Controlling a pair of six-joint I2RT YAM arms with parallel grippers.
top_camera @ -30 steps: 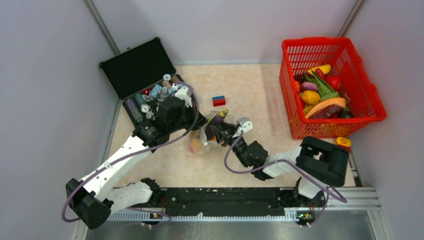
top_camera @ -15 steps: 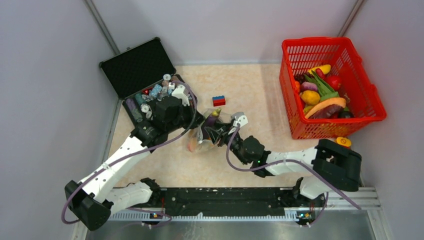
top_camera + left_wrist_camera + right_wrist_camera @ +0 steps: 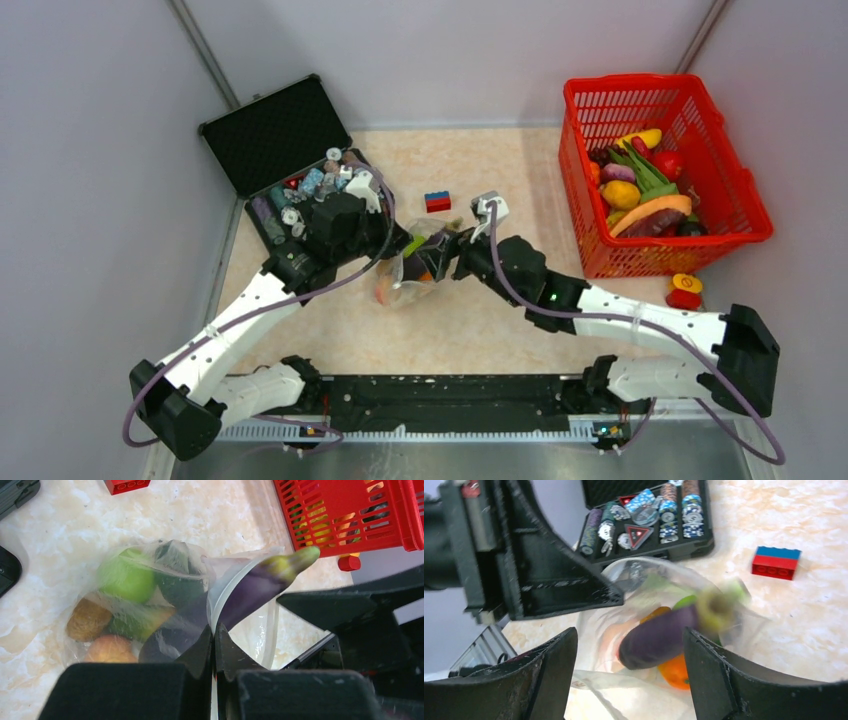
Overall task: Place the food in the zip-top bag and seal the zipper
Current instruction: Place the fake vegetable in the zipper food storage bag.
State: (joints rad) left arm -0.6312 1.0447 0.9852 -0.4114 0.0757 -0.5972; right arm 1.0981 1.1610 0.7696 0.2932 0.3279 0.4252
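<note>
Fingers (image 3: 200,652) of left gripper (image 3: 214,645) pinch zip-top bag (image 3: 130,600) rim; right gripper (image 3: 629,640) gapes wide, holding nothing. Bag lies just beside black case (image 3: 275,135), purple eggplant (image 3: 656,637) poking from its mouth.

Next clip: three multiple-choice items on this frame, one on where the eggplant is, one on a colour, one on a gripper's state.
1. The eggplant is: A) partway in the zip-top bag, stem end outside the mouth B) wholly inside it C) apart from it.
2. The toy brick is: A) yellow and green B) red and blue C) all white.
3. The right gripper is: A) shut empty B) shut on the brick C) open.
A: stem end pokes past the rim. B: blue layer on red. C: its jaws stand wide of the eggplant.
</note>
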